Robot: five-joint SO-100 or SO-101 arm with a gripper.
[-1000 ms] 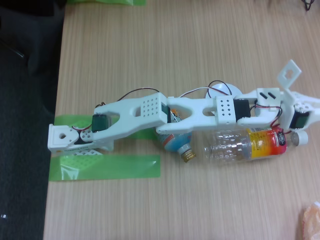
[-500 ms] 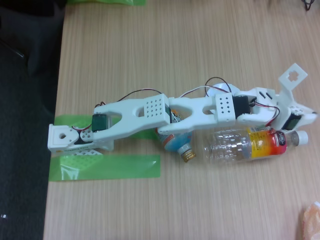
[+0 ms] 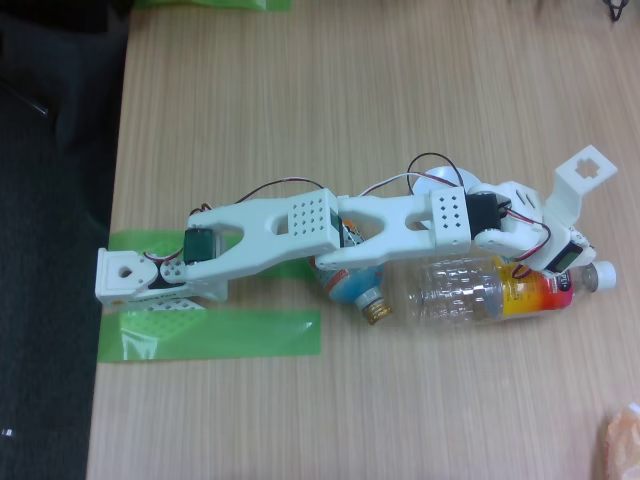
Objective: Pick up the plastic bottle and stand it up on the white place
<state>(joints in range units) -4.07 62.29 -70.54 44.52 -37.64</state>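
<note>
while one plastic bottle (image 3: 480,291) lies on its side on the wooden table (image 3: 400,100), one printed can-bottle (image 3: 355,288) lies beside it; the gripper (image 3: 560,262) sits over the bottle's neck, jaw opening unclear; one white place (image 3: 447,181) peeks out behind the arm

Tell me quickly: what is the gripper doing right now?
Gripper: down over the neck end of the lying plastic bottle; open or shut cannot be told from the fixed view.

Clear ribbed plastic bottle (image 3: 470,293) lies on matt wood-grain table (image 3: 330,100).
</note>
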